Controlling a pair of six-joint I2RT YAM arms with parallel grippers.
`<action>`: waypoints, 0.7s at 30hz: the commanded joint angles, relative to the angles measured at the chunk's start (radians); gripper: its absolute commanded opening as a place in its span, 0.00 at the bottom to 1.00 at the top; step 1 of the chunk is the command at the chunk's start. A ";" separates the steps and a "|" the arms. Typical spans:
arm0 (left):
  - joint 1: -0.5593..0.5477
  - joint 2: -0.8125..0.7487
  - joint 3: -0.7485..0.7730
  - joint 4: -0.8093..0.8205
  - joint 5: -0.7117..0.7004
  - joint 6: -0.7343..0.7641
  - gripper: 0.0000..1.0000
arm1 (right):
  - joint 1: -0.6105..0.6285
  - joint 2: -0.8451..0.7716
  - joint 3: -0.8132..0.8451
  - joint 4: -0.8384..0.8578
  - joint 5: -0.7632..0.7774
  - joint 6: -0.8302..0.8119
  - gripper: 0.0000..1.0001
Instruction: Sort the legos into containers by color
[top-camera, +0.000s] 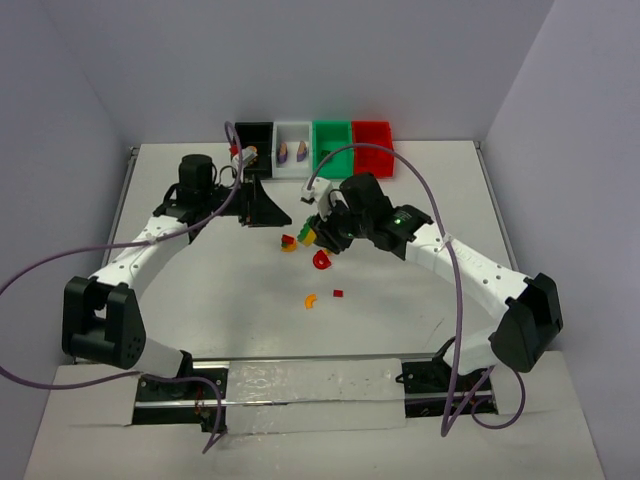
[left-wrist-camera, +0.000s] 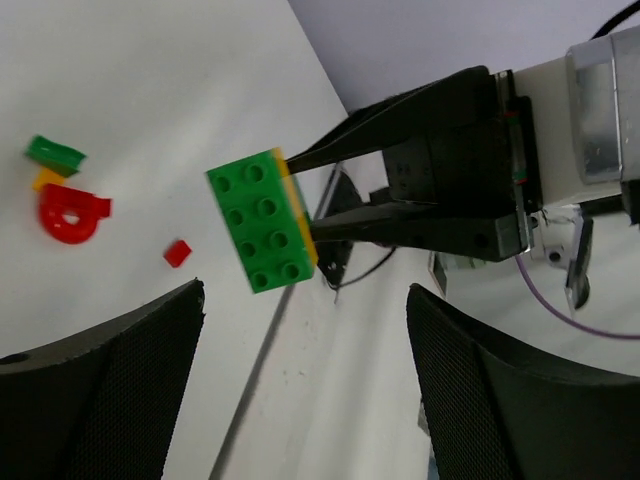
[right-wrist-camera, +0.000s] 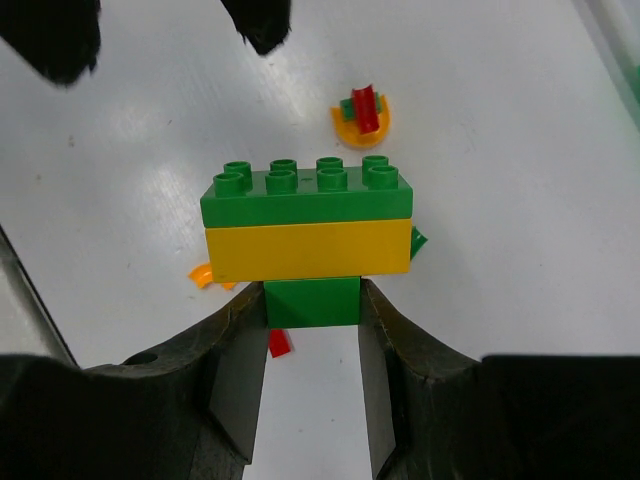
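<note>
Right gripper clamped on green-yellow-green plastic brick stack, held above white table. Bottom brick mostly hidden between the fingers. Left gripper: fingers apart, empty. Black plastic bin partly blocked by purple cable, contents unreadable. Red arch piece loose mid-table.

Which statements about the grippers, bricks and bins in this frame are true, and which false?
1. The right gripper is shut on a green and yellow brick stack. True.
2. The left gripper grips a red brick. False: it is open and empty.
3. The white bin holds two pieces. True.
4. The red bin stands between two others. False: it ends the row, beside the green bin.
</note>
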 joint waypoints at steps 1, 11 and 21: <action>-0.033 0.018 0.003 -0.003 0.098 0.004 0.87 | 0.045 0.006 0.072 -0.033 0.016 -0.030 0.00; -0.062 0.076 0.025 -0.081 0.019 0.048 0.75 | 0.107 0.006 0.091 -0.057 0.048 -0.034 0.00; -0.094 0.113 -0.019 0.057 0.133 -0.087 0.58 | 0.133 0.019 0.092 -0.043 0.094 -0.054 0.00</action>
